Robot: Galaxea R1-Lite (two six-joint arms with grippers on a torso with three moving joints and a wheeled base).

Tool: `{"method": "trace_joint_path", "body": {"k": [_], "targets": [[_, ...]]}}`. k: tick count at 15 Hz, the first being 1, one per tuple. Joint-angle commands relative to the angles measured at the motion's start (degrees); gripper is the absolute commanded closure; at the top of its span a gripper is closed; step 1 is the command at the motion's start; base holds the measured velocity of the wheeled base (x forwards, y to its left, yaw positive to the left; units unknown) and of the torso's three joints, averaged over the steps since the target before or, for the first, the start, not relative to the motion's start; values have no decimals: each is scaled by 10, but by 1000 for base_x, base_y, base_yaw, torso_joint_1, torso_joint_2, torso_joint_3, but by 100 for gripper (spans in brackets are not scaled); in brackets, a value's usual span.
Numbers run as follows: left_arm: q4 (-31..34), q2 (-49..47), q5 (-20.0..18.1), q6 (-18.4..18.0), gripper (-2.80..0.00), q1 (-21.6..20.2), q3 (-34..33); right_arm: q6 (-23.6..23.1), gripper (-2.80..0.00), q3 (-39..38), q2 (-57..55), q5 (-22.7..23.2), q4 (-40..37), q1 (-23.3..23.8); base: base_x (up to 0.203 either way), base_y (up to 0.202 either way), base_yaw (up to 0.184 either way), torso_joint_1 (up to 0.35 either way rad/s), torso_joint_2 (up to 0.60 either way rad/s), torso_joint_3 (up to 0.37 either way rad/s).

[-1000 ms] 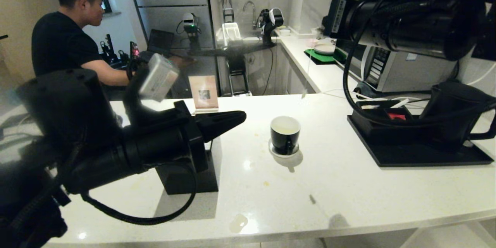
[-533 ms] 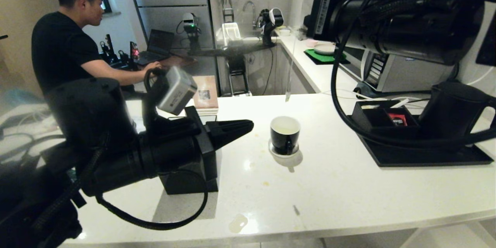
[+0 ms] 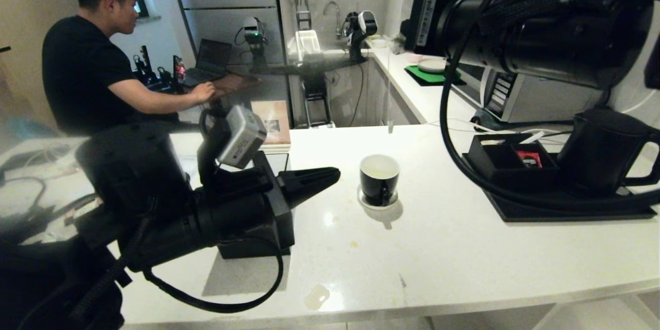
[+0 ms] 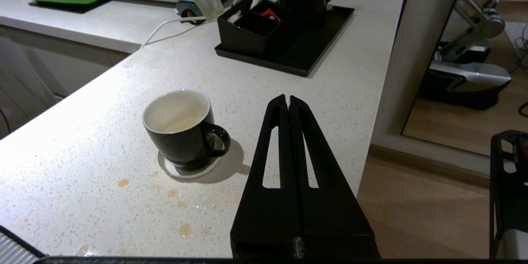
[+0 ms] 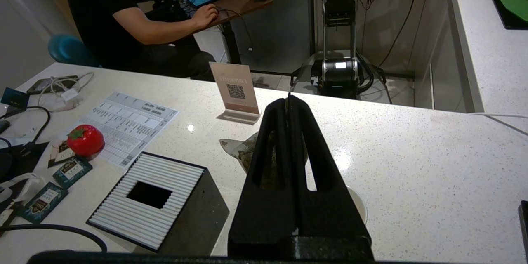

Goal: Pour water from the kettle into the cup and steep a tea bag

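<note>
Far left of the cup point(image 3: 379, 179), beyond the counter point(image 3: 464, 258), a person point(image 3: 82, 62) sat at a laptop. Left gripper point(image 4: 287, 99): jaws pressed together, holding nothing, hovering level just left of the cup with its tips towards it. A black slotted box point(image 5: 152, 198) stood on the counter left of the cup, under that arm. The cup stood upright on its saucer point(image 4: 177, 171), with pale liquid inside and amber drops on the counter beside it. Right gripper point(image 5: 288, 101): jaws closed, positioned above the cup; the tea bag point(image 5: 243, 154) hung below it on a thread, in the air behind the cup and clear of the rim. Right of the cup, well apart, a black tray point(image 3: 557, 211) carried a compartment box point(image 3: 502, 162) and the kettle point(image 3: 598, 149), which stood upright.
</note>
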State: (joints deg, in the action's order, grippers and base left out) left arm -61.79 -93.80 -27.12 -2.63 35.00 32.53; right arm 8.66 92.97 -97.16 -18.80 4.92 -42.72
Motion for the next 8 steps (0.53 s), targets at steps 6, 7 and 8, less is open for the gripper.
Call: {"method": "trace_joint_path", "body": {"k": [6,7,8], "targets": [[-6,-18,-1,-2,-280,7,9,0,0,-2,-2,-1,1,-10,0,0,0,0,0,0],[-11,-24,-1,-2,-280,8,15,0,0,-2,-2,-1,1,-11,0,0,0,0,0,0],[-21,-33,-1,-2,-280,7,22,0,0,-3,-2,-1,1,-11,0,0,0,0,0,0]]}}
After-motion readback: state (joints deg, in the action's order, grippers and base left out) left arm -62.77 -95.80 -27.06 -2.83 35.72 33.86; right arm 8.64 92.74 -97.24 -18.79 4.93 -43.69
